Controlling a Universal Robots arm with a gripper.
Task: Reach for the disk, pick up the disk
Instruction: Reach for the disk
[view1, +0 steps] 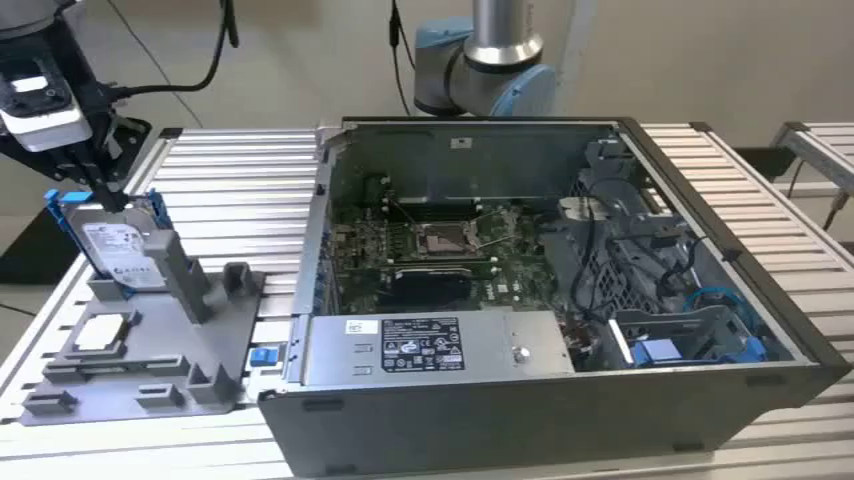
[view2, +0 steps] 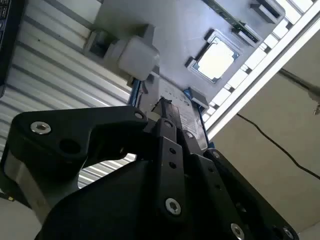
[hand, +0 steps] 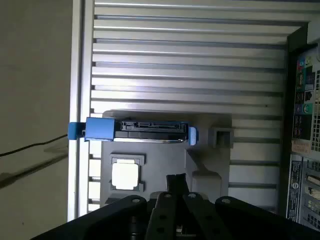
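Observation:
The disk (view1: 120, 245) stands upright on edge in a slot of the grey fixture (view1: 160, 345) at the exterior view's left, silver with a white label and a blue bracket. My gripper (view1: 102, 188) hangs over its top edge, black fingers drawn together to a point with nothing between them. In the first wrist view the disk (hand: 145, 131) shows edge-on, apart from my gripper (hand: 176, 181). In the second wrist view my gripper (view2: 162, 106) points at the disk (view2: 177, 102); whether it touches is unclear.
A small square silver chip (view1: 104, 333) lies in the fixture in front of the disk. An open computer case (view1: 441, 425) stands to the exterior view's right on the slatted metal table (view1: 240, 190). The arm's base (view1: 487, 60) rises behind the case.

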